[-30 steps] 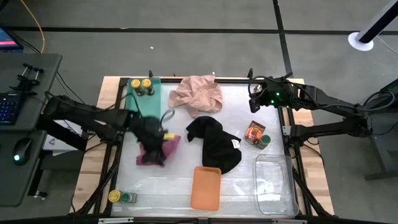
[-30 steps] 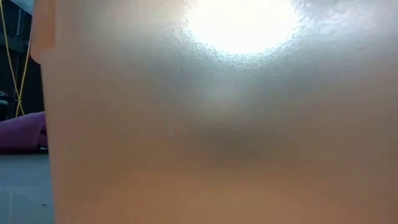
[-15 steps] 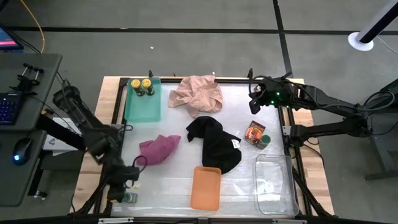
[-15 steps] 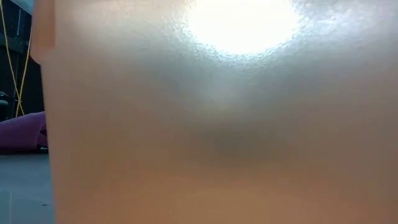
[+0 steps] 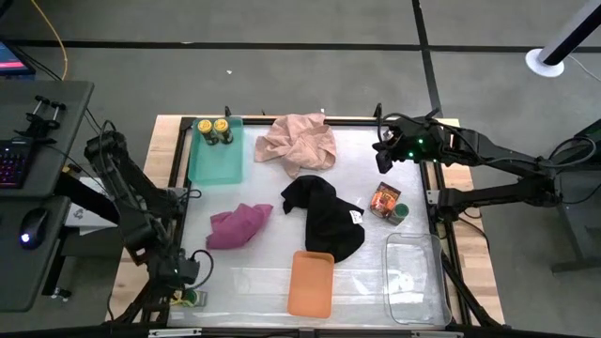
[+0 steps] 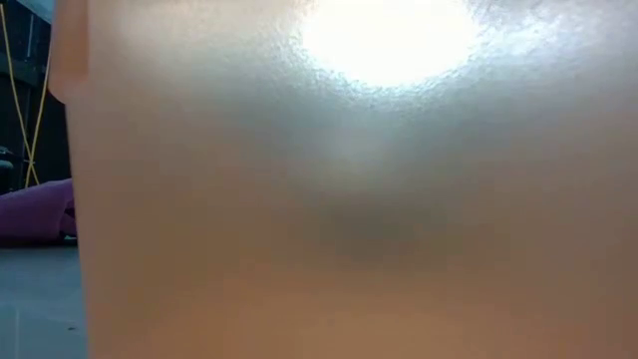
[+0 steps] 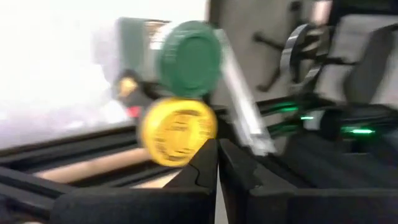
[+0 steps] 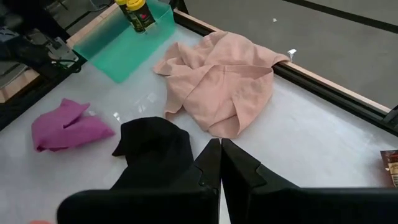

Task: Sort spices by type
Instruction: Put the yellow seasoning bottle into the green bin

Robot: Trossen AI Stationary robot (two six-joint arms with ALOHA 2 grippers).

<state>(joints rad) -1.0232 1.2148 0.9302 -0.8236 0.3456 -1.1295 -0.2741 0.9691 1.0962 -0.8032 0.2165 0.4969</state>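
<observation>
Two yellow-lidded jars [image 5: 214,128] stand in the green tray [image 5: 216,158] at the far left. A yellow-lidded jar [image 7: 177,130] and a green-lidded jar [image 7: 189,59] stand at the table's near left corner. My left gripper [image 5: 185,282] hovers right by them, its fingers [image 7: 217,163] shut and empty. An orange-brown packet [image 5: 383,199] and a green-lidded jar [image 5: 401,212] lie at the right. My right gripper [image 5: 383,155] waits above the far right, its fingers [image 8: 220,158] shut and empty.
A pink cloth [image 5: 299,143], a black cloth [image 5: 324,218] and a magenta cloth [image 5: 238,225] lie mid-table. An orange tray [image 5: 311,282] and a clear tray [image 5: 413,268] stand near the front edge. The orange tray [image 6: 349,199] fills the low view.
My left gripper has swung from over the magenta cloth toward the table's near left corner and now hangs by the two jars there. The magenta cloth lies uncovered on the table.
</observation>
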